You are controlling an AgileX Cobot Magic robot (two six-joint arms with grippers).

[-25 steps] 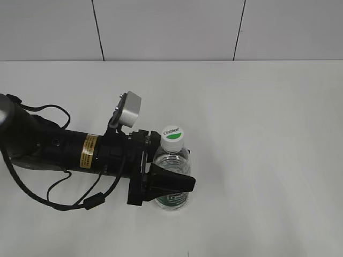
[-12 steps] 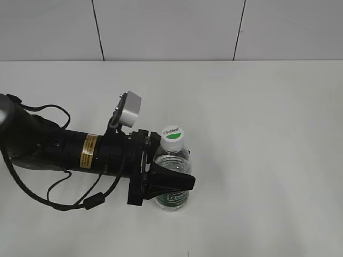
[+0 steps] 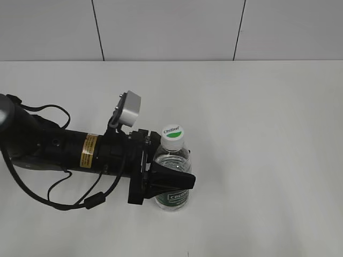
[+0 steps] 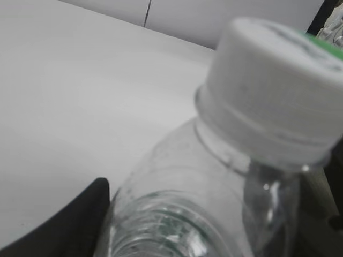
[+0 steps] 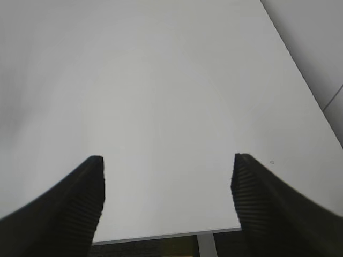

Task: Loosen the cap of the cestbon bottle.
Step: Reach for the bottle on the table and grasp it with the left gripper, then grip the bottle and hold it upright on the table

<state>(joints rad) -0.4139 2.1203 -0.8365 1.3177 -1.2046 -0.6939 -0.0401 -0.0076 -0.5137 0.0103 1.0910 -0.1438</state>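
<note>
The cestbon bottle (image 3: 172, 158) stands upright on the white table, clear with a dark green label near its base. Its white cap (image 3: 172, 136), printed with a green half-disc, is on the neck. My left gripper (image 3: 180, 167) reaches in from the left and is shut on the bottle's body below the neck. The near black finger (image 3: 170, 181) lies across the front; the far finger is mostly hidden behind the bottle. In the left wrist view the cap (image 4: 273, 91) and bottle shoulder (image 4: 177, 203) fill the frame, with one finger (image 4: 69, 225) against the bottle. My right gripper (image 5: 167, 160) is open over bare table.
The white table (image 3: 257, 134) runs back to a pale panelled wall (image 3: 171, 29). The left arm's black body and cables (image 3: 53, 155) lie across the left side. In the right wrist view the table's edge (image 5: 161, 235) shows between the fingers.
The left jaws have closed in a little on the bottle's body. The bottle and cap have shifted very slightly. The right gripper has not moved.
</note>
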